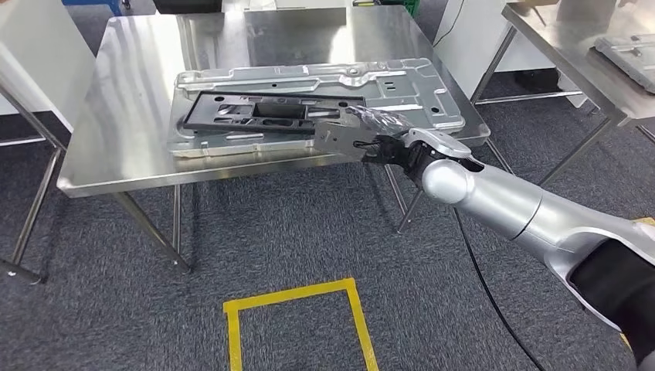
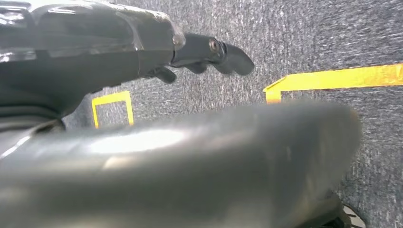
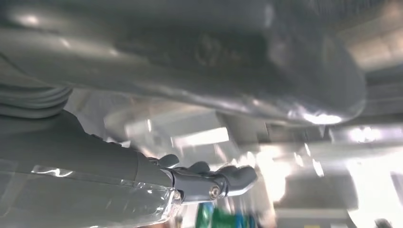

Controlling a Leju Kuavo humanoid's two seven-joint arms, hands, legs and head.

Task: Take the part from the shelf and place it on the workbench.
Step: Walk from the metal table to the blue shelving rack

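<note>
The part is a long dark frame [image 1: 263,112]. It lies tilted on a large silver panel [image 1: 386,85] on the steel workbench [image 1: 123,116]. It lies wholly inside the bench's near edge. My right hand [image 1: 380,141] is empty near the part, fingers extended. In the right wrist view the thumb is a blurred grey mass and the fingers [image 3: 214,183] reach over bright blurred metal. My left hand [image 2: 209,52] hangs above the carpet with nothing in it, its fingers [image 2: 233,57] loosely extended.
A second steel table [image 1: 587,46] with a grey panel stands at the far right. A yellow taped square [image 1: 297,309] marks the grey carpet in front of the bench. A black cable [image 1: 479,270] hangs from my right arm.
</note>
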